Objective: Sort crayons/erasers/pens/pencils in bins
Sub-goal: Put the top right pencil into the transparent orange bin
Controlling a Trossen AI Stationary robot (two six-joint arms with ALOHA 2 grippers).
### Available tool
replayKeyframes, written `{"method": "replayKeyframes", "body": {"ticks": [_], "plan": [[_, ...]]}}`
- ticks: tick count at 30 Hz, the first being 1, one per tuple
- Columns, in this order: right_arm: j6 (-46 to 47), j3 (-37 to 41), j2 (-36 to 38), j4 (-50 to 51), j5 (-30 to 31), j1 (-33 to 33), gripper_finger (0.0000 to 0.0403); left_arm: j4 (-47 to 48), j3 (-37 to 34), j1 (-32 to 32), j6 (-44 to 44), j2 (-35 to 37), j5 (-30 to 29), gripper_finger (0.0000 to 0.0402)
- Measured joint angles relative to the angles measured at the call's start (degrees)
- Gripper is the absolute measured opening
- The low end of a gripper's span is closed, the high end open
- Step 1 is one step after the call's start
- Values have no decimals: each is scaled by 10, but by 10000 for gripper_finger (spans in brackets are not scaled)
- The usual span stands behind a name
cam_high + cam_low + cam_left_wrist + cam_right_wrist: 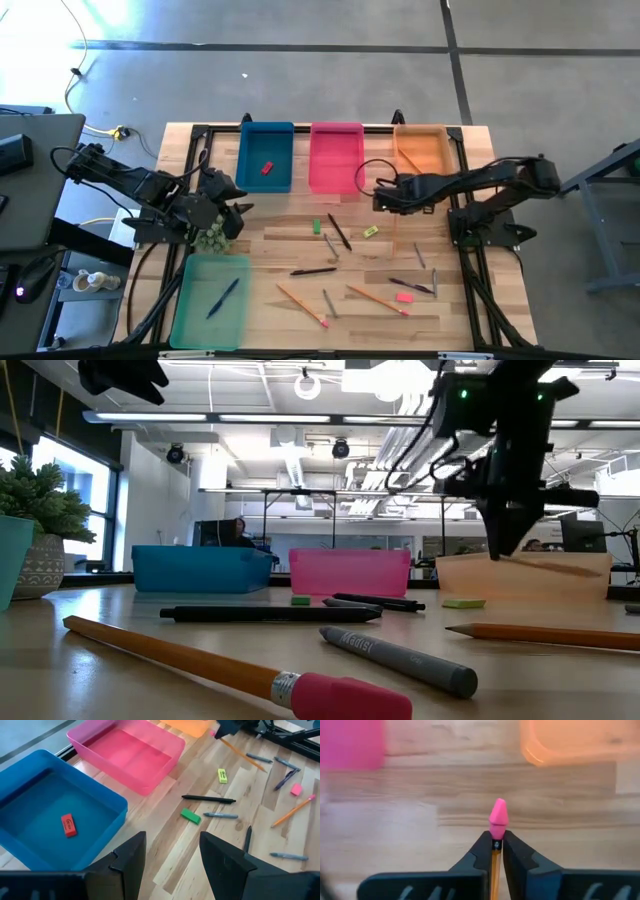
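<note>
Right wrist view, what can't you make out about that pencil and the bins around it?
- Pencil in the right gripper: its tip is hidden by the fingers and cut by the picture's edge.
- Orange bin: blurred, contents unreadable.
- Pink bin: cut by the edge and blurred.
- Low view: bin walls hide what lies inside.

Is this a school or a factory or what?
Probably a robotics lab or workshop in a big open room. The low view shows long ceiling lights and desks far behind. The pale wooden table stands on bare grey concrete floor, with two dark robot arms mounted on it.
</note>
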State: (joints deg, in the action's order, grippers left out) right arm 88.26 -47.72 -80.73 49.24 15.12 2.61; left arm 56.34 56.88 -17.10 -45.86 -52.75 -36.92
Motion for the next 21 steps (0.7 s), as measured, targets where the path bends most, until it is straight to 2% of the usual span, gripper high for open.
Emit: {"method": "replayKeyframes", "body": {"ticks": [13, 21], "plan": [[-93, -1, 153, -12, 151, 5, 13, -2, 0, 17, 16, -1, -65, 172], [-230, -1, 207, -47, 243, 69, 13, -7, 0, 70, 16, -1, -73, 172]]}}
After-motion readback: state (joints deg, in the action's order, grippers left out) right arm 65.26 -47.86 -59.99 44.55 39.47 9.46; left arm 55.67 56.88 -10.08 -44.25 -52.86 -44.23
